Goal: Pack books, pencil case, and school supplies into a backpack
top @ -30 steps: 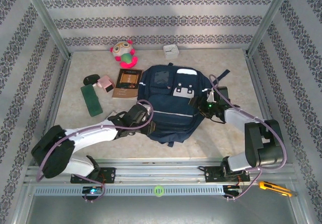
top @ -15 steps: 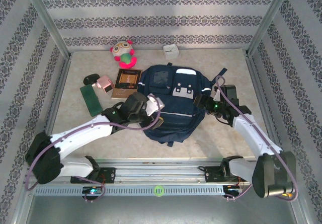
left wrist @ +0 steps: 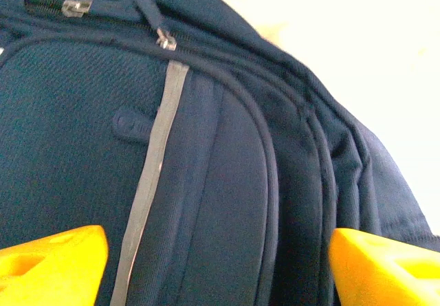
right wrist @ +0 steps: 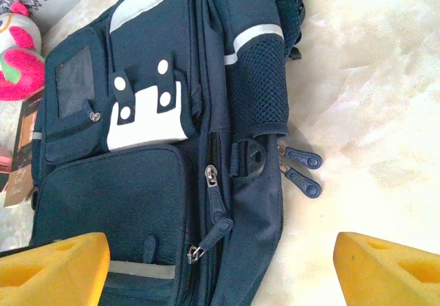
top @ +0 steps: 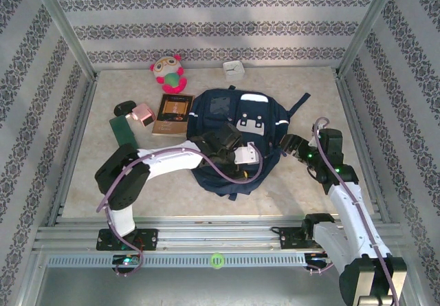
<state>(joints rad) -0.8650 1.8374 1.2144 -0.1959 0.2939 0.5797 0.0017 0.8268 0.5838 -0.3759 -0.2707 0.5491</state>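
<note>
DESK: What have we got on the table?

PHOTOG: A navy striped backpack (top: 218, 113) lies flat in the middle of the marbled tabletop (top: 309, 106), front pockets up. The left gripper (left wrist: 218, 268) hangs low over its lower front panel, yellow fingers (left wrist: 51, 265) spread wide, gripping nothing, only fabric beneath. The right gripper (right wrist: 220, 271) sits just off the bag's right flank, jaws equally wide, empty-handed.

DESK: Anything packed?

PHOTOG: Nothing that I can see. Every zip in view looks shut, and the mesh side pocket (right wrist: 258, 79) looks flat and empty. The paperback book (top: 174, 112) lies just beside the bag's far-left corner. The pink block (top: 144, 113) and the dark green flat piece (top: 122, 128) sit further left, near a black oval object (top: 124, 106). A plush toy (top: 168, 73) and a small white box (top: 234, 69) rest at the far edge.

DESK: Where could it go sour?

PHOTOG: The opening, by my read. Two zipper pulls (right wrist: 300, 168) lie flat on the table beside the bag's right side, hard for wide fingers to pinch; a close there may scrape the tabletop or slip off. On the left, closing down could catch loose cloth, not a pull. And the bag is soft and unanchored: a tug from one arm without the other bracing would likely drag it, perhaps into the book.
</note>
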